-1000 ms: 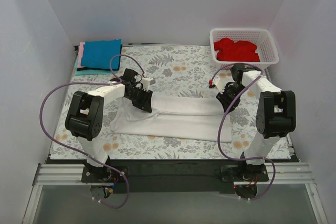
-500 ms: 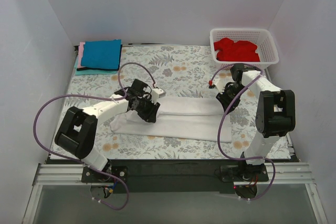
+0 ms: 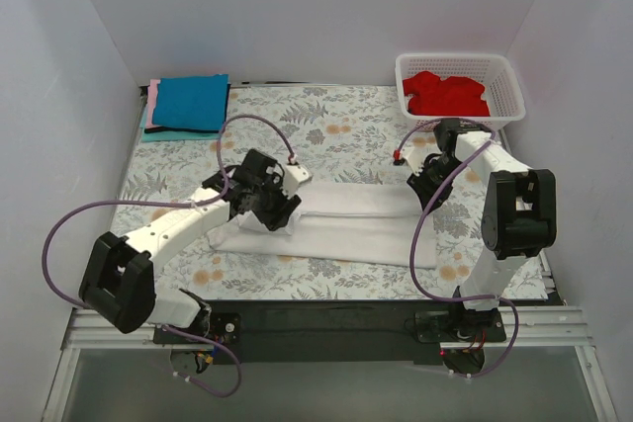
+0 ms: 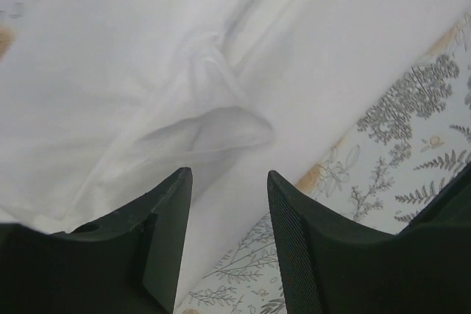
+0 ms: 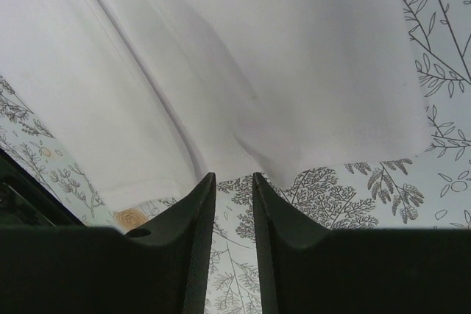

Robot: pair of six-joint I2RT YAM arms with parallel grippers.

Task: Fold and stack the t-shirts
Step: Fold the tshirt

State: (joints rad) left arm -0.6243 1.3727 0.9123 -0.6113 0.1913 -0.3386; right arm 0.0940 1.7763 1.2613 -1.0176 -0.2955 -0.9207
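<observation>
A white t-shirt, folded into a long strip, lies across the middle of the floral table cloth. My left gripper hovers over its left end, jaws open and empty, above a wrinkled fold of the white t-shirt; in the left wrist view, the left gripper has only cloth below it. My right gripper sits at the shirt's right end. In the right wrist view, the right gripper has a narrow gap showing table cloth, its tips at the edge of the white t-shirt. A blue t-shirt lies on a pink t-shirt at the back left. A red t-shirt lies in the basket.
The white lattice basket stands at the back right corner. White walls close in the table on three sides. The purple cable of each arm loops beside it.
My left arm has turned and risen over the shirt's left end, which is now more bunched. The right arm has not moved.
</observation>
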